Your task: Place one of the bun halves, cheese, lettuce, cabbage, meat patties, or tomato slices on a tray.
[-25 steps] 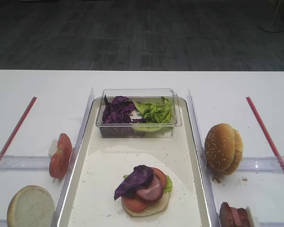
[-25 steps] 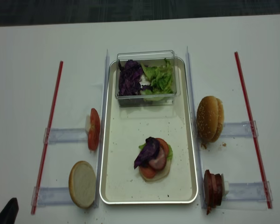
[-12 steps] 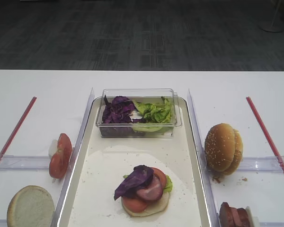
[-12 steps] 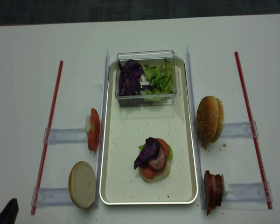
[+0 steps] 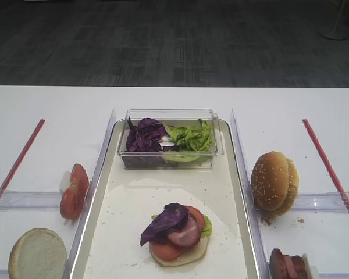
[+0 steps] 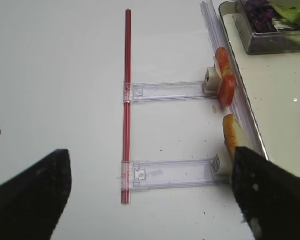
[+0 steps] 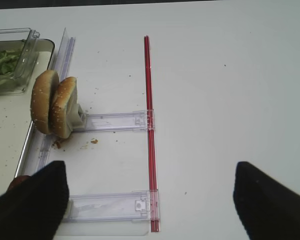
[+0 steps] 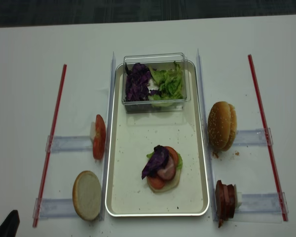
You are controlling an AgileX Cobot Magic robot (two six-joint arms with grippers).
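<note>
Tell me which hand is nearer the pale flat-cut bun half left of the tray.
Left. The left hand hangs open just over the flat bun half, which sits by its right finger. The right hand is across the tray, above the sesame buns.

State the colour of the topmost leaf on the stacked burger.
Dark purple cabbage leaf, clearest in the exterior high view.

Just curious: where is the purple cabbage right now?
Most cabbage fills the clear box's left half, beside the lettuce, at the tray's far end; one leaf tops the stack.
</note>
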